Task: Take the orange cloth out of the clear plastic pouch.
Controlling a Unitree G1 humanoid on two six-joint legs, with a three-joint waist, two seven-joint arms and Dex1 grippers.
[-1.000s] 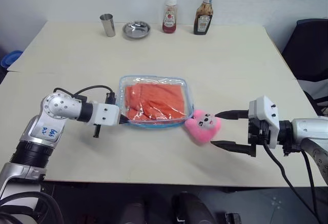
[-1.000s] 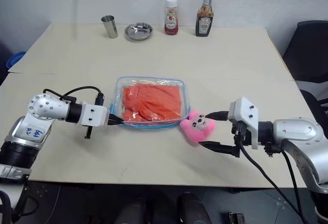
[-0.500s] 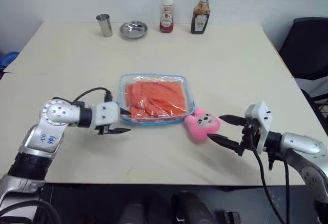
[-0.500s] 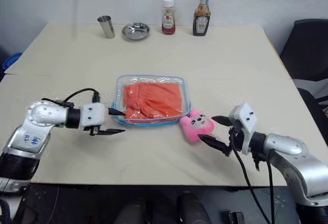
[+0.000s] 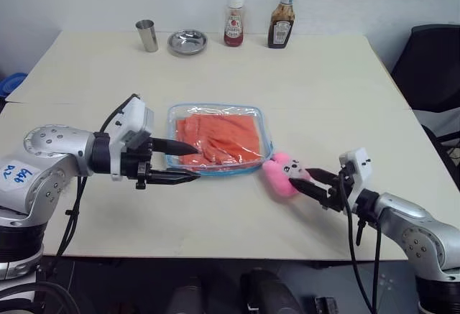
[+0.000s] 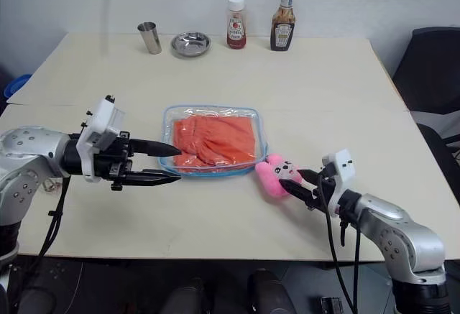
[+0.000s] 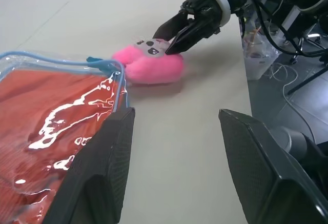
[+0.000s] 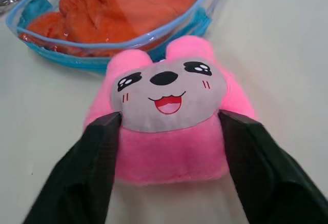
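While the left claw (image 5: 188, 162) gapes empty beside the clear plastic pouch (image 5: 218, 140), the right claw (image 8: 166, 131) seemingly pinches the pink plush toy (image 8: 169, 114).

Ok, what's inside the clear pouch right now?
The orange cloth lies folded inside the clear plastic pouch and covers most of its area. Whether anything lies beneath the cloth cannot be seen, since the fabric covers it.

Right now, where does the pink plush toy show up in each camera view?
Left eye: pink plush toy, right of centre, beside the clear plastic pouch.
Right eye, same spot.
Left wrist, at the pouch's blue-edged corner.
Right wrist, central, between the right gripper's fingers.
Shared landmark: the pouch's corner.
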